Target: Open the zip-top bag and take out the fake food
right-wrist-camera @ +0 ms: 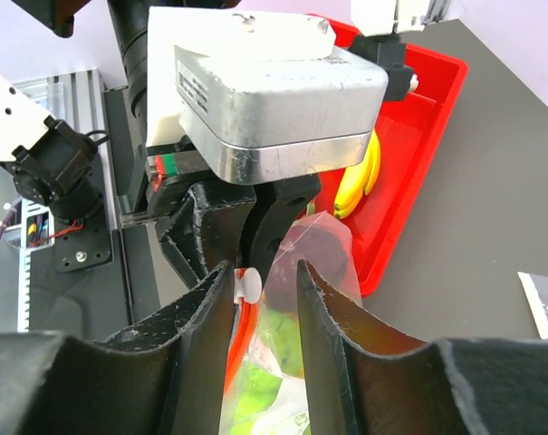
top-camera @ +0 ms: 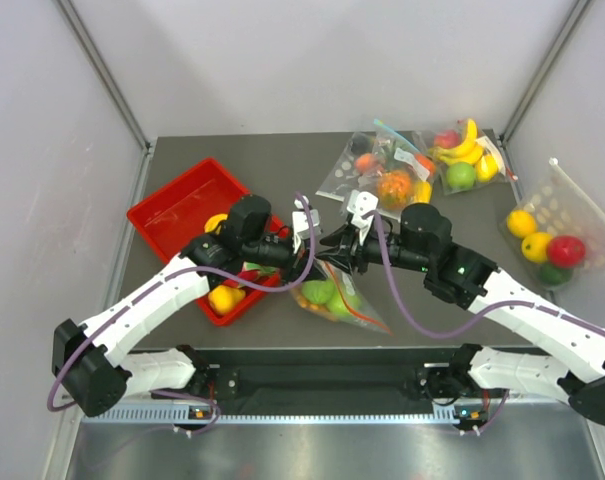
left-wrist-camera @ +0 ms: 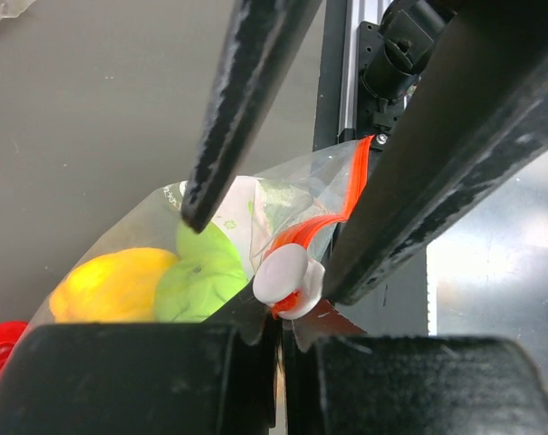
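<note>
left tool (left-wrist-camera: 281, 344): clamped shut on the zip-top bag (top-camera: 337, 300) at its orange-red strip, beside the white slider (left-wrist-camera: 287, 281)
right tool (right-wrist-camera: 263, 276): jaws apart, straddling the bag's mouth
bag position: near middle of worktop (top-camera: 282, 170), just right of red tray (top-camera: 177, 210)
fake food (top-camera: 320, 292): inside bag

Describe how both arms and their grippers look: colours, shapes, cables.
Both the left arm and the right arm have white link shells between black joints, on black bases. A purple cable loops along each. The left gripper has a silver metal body with a white cap and black fingers; the right gripper has thick black fingers with a rough, grainy surface.
</note>
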Action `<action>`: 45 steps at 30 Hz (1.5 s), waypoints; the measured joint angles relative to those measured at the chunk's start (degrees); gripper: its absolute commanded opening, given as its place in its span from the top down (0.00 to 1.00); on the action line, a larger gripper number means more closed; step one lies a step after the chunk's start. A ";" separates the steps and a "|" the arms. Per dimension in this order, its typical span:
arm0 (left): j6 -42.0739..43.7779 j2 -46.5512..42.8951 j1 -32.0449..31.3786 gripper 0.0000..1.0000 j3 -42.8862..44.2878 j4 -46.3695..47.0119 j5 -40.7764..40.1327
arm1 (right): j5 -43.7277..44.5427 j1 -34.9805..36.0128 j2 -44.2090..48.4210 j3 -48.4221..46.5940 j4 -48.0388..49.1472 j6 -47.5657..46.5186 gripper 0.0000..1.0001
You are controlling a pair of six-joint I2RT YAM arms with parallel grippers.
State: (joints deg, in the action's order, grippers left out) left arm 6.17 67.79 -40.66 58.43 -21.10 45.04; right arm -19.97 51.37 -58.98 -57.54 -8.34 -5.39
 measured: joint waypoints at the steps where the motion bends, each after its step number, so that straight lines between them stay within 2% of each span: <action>1: 0.00 0.00 0.00 1.00 0.04 -0.07 -0.11 | 0.07 0.02 0.15 0.00 -0.02 0.00 0.66; 22: 0.04 0.24 -0.24 1.00 0.68 -0.48 -0.96 | -2.62 1.14 0.50 0.15 -1.40 -0.63 0.71; 45: 0.63 -0.59 -1.07 1.00 0.72 -2.14 -1.20 | 0.83 1.40 -0.72 0.15 -3.69 -3.26 0.77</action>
State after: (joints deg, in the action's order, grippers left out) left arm 6.81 67.20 -41.74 59.16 -23.24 43.83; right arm -19.14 52.77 -59.70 -57.39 -12.03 -8.64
